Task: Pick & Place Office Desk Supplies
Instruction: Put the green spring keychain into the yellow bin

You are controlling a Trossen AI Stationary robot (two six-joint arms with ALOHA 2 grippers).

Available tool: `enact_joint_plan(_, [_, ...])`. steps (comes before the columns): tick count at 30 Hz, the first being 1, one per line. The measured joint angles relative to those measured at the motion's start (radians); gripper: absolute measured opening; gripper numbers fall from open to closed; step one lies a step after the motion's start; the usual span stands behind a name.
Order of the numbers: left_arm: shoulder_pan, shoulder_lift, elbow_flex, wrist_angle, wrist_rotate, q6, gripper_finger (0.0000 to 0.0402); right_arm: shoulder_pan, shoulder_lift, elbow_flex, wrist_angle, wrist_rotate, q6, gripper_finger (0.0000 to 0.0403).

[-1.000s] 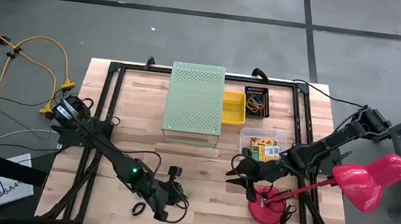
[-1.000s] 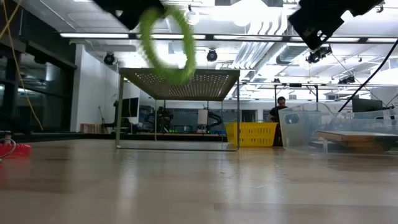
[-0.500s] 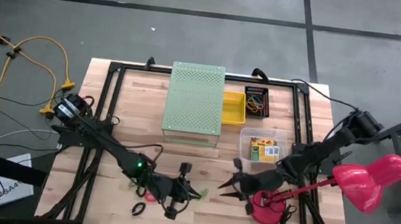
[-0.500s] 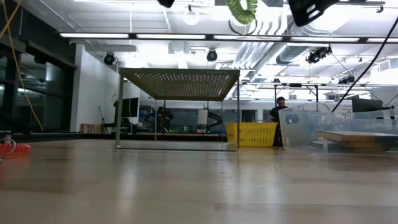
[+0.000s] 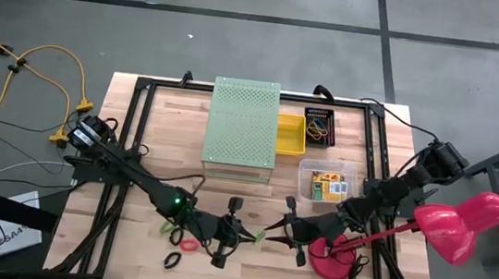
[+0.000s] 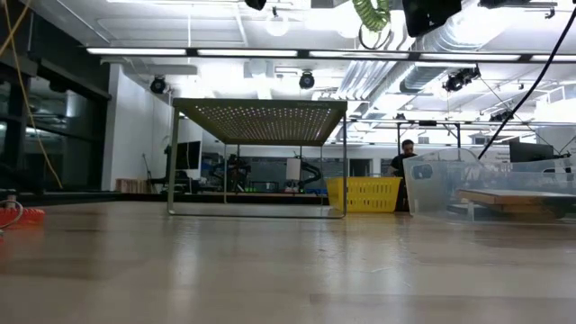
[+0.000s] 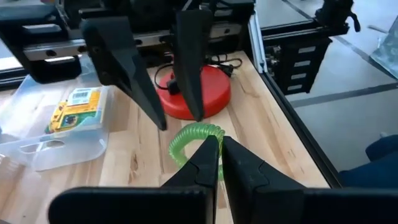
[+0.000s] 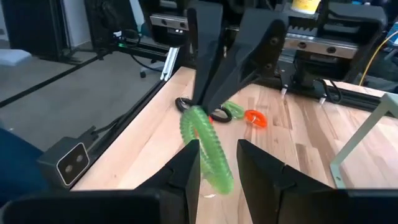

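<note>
Handover in mid-air above the counter's near edge: left claw (image 5: 253, 237), clenched on the green band loop (image 7: 193, 142), meets the parted right claw (image 5: 282, 235). Releasing early could likely drop the springy loop.
</note>
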Motion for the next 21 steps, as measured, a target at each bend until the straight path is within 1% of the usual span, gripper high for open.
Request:
enact_joint_plan(12, [0.031,0.0,0.0,0.041,0.013,0.018,0.0009,-0.001,0.0,0.0,-0.003,0.001,0.0,0.0094])
enact_joint_plan(17, [0.032,0.0,0.0,0.075,0.031,0.047,0.0009,-0.001,0.0,0.0,-0.003,0.036,0.0,0.0094])
enact_joint_plan(21, [0.032,0.0,0.0,0.078,0.034,0.051,0.0009,-0.001,0.0,0.0,-0.003,0.031,0.0,0.0094])
